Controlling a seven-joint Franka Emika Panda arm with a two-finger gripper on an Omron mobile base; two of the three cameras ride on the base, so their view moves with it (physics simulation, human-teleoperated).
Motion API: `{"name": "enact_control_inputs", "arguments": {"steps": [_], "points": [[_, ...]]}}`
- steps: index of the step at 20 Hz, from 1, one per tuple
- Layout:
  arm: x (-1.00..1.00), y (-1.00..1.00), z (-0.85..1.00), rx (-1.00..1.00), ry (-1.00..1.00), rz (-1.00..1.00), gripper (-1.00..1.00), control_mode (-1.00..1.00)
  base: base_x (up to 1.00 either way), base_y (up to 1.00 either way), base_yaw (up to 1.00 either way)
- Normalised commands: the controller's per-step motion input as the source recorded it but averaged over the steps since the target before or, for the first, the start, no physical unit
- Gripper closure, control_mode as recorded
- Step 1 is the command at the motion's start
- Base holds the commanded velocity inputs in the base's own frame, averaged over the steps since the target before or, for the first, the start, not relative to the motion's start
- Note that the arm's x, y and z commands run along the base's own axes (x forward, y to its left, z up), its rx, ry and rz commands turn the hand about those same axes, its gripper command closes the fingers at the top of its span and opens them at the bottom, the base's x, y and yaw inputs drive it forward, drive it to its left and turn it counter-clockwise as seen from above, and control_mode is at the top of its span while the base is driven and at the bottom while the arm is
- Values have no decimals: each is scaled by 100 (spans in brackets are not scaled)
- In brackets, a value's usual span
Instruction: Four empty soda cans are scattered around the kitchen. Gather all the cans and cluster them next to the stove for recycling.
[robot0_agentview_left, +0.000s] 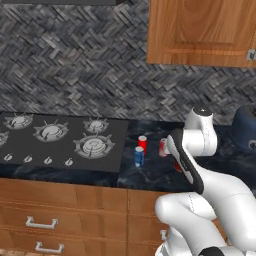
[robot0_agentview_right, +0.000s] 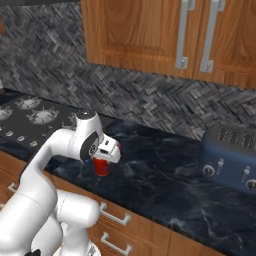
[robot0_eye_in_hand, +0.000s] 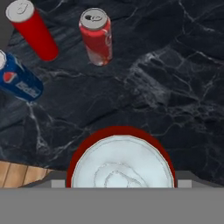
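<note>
1. The jaws (robot0_agentview_right: 103, 161) sit around a red can (robot0_eye_in_hand: 121, 159); its silvery top lies right under the hand in the hand view, and in the right base view its red body hangs just below the hand, low over the dark marble tabletop (robot0_agentview_right: 165, 180). The fingertips themselves are hidden, so whether the jaws are clamped on this can or merely stand apart beside it cannot be told
2. Judged risk at the jaws: if the grip is loose or off-centre, the thin empty can could slip, tilt or topple as it is set down or let go, and roll toward the near edge of the tabletop
3. Ahead of the jaws stand three more cans, all upright: a second red can (robot0_eye_in_hand: 97, 36) straight ahead, a third red can (robot0_eye_in_hand: 33, 29) farther off to one side, and a blue can (robot0_eye_in_hand: 18, 80) nearest that same side. They are close to one another but apart
4. Judged risk outward: a wide swing of the hand could knock this cluster over, since empty cans tip easily
5. Beyond the cluster lies the stove (robot0_agentview_left: 60, 140), its black edge just beside the blue can; a nudged can could slide onto the cooktop
6. Writing: the blue can carries a round red, white and blue emblem and white lettering too blurred to read; the second red can shows a pale script, also unreadable
</note>
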Motion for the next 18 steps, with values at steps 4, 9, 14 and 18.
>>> {"name": "enact_control_inputs", "arguments": {"steps": [4, 9, 14, 18], "points": [[0, 0, 0, 0, 0, 0, 100, 100, -5, 51, -5], [0, 0, 0, 0, 0, 0, 100, 100, -19, 47, -10], [0, 0, 0, 0, 0, 0, 100, 100, 29, 41, -17], [0, 0, 0, 0, 0, 0, 100, 100, 46, 38, -12]]}}
